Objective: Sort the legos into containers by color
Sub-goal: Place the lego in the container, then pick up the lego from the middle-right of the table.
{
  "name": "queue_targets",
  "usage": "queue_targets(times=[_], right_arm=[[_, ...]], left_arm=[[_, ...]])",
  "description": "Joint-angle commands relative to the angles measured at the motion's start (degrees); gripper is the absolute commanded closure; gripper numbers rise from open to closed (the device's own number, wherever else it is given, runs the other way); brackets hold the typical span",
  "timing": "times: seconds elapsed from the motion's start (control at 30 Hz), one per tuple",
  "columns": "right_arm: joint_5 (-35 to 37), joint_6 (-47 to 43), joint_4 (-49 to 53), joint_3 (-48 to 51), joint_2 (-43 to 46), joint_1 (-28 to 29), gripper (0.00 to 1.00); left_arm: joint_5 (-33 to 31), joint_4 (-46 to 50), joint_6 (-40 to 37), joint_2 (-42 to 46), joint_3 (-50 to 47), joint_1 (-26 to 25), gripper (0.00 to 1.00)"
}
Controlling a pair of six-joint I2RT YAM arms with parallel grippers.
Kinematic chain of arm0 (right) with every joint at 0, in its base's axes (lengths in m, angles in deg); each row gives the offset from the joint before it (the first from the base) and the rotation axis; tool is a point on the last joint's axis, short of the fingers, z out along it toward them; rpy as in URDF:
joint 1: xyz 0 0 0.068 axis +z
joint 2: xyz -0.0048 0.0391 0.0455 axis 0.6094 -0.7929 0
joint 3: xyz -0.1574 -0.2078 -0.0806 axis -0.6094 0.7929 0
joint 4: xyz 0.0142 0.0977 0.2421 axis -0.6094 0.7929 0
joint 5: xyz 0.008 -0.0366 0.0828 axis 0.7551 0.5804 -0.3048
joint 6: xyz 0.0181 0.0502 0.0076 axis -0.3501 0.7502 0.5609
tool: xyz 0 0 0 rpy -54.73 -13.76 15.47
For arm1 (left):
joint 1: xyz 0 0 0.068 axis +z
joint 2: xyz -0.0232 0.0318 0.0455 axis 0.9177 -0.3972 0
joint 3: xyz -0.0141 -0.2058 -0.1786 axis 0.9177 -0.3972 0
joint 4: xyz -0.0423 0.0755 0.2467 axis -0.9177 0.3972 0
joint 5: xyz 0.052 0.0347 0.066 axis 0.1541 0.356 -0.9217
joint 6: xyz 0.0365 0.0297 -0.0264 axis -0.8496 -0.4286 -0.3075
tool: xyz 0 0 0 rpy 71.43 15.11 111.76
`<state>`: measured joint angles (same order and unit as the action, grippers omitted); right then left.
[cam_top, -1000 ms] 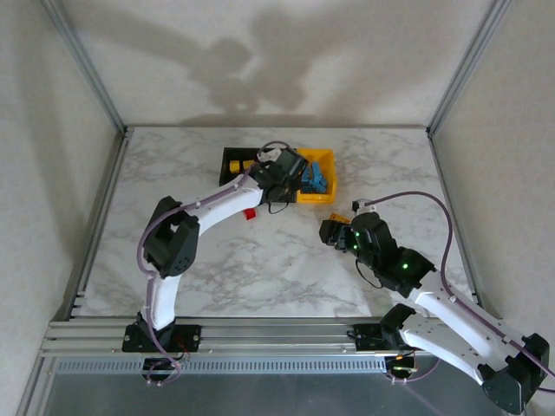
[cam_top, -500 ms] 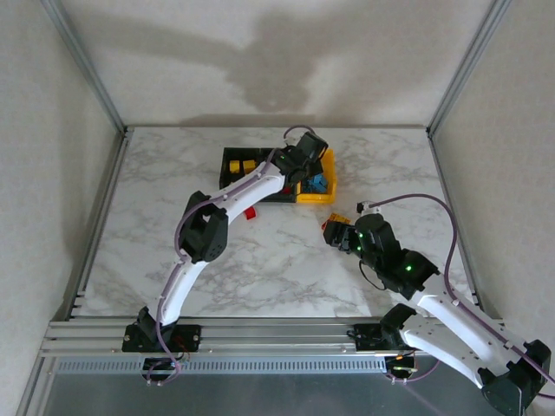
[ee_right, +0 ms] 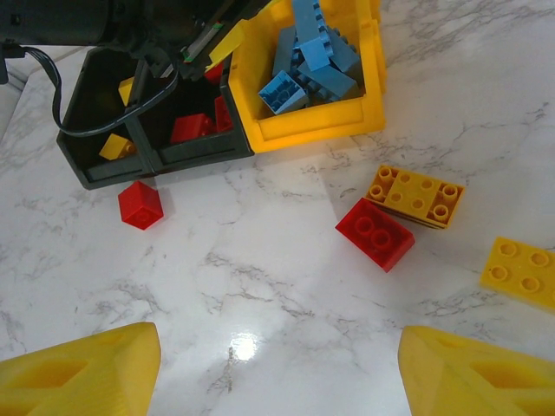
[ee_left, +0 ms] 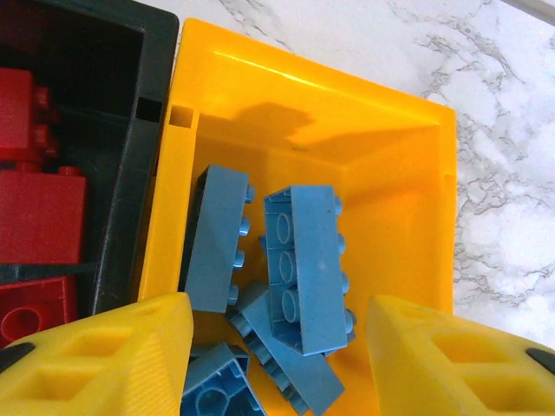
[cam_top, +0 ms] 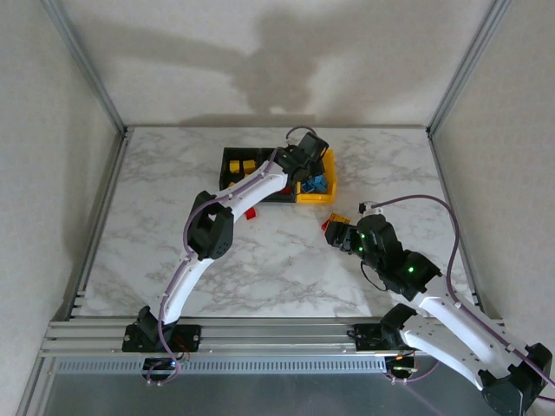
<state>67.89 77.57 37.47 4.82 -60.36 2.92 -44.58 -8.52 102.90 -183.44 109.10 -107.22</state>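
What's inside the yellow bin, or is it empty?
Not empty: several blue legos lie piled in the yellow bin.

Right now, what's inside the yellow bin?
Only blue bricks show in the yellow bin, several, piled loosely on each other. The left gripper hangs open above, and its fingers cover the bin's near end, so anything there or under the pile is hidden.

Blue legos (ee_left: 308,260), yellow bin (ee_left: 401,165)

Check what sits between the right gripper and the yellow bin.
Right wrist view: a red brick and a yellow brick lie on the marble between right gripper and yellow bin.
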Motion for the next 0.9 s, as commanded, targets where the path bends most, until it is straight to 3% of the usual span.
queue_targets(times=[0.0, 0.23, 0.63, 0.87], right_arm=[[1.8, 0.55, 0.69, 0.45, 0.31, -0.39, 0.27], [2.28, 0.55, 1.36, -0.89, -1.01, -0.39, 0.26], [3.01, 1.93, 4.34, -5.29, -8.16, -3.05, 0.22], [2.91, 3.53, 7.97, -7.41, -13.8, -8.96, 0.21]], left_arm=[[1.33, 1.55, -1.77, 0.96, 1.33, 0.37, 0.45], [4.12, -3.69, -3.45, 12.1, -9.39, -1.51, 0.43], [8.79, -18.76, -4.25, 41.8, -49.27, -2.36, 0.39], [11.1, -25.04, -2.03, 56.55, -70.22, -2.7, 0.37]])
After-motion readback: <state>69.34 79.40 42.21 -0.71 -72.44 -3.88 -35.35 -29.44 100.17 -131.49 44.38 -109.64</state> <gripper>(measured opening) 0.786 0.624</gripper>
